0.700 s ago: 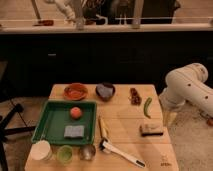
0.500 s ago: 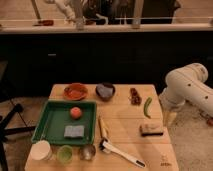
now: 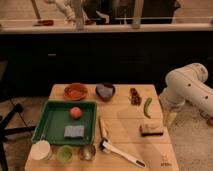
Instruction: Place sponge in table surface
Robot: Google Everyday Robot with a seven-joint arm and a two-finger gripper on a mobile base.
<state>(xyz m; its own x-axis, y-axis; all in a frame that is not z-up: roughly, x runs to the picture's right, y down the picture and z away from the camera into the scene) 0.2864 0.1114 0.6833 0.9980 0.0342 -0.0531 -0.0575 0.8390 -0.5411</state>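
gripper (image 3: pixel 169 118): open, empty, sits at right of frame, by the table (image 3: pixel 125 125) edge
sponge (image 3: pixel 74 131): lower tray (image 3: pixel 55 120), ball (image 3: pixel 75 113) just above
risk: grab could clip the tray wall or bump the ball, imo

There is one camera only (no second view to compare). It sits high at the near end of the wooden surface (image 3: pixel 125 127), tilted down and facing across it toward the dark cabinets (image 3: pixel 100 60) and the ledge (image 3: pixel 105 27) behind. It stands back enough to take in the whole top, with the green tray (image 3: pixel 42 124) at the left of the view. The white arm (image 3: pixel 187 87) enters from the right of the view, and its end effector (image 3: pixel 169 118) hangs just beside the surface's right edge.
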